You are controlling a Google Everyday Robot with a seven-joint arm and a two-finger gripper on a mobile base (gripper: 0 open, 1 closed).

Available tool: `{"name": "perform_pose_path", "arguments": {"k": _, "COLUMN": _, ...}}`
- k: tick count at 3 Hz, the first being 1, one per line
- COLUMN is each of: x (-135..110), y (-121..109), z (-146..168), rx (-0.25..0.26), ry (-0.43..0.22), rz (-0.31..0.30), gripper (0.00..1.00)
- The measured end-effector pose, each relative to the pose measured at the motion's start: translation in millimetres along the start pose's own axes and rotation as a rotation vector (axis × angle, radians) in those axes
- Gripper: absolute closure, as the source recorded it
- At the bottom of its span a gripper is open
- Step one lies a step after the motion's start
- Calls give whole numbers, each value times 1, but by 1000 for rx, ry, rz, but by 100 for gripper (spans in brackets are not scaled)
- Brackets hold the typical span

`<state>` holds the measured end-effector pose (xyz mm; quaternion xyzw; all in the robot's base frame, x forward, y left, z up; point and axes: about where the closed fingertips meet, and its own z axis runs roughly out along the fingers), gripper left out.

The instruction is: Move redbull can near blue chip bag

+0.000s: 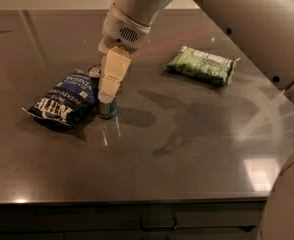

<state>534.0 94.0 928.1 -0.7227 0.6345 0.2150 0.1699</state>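
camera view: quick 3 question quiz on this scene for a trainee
1. In the picture, on which side of the can does the bag lie?
2. True or false: the gripper hangs over the green packet.
3. The can is: A lying flat on the table; B standing upright; C on top of the bag.

Key: 1 left, close beside it. 2 false, the gripper is down at the can. 3 B.
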Motion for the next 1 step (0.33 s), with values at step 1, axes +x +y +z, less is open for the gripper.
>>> {"name": "perform_pose_path", "arguments": {"k": 1, "x": 0, "y": 0, "z": 0, "rx": 0, "ry": 0, "rz": 0, "gripper": 0}}
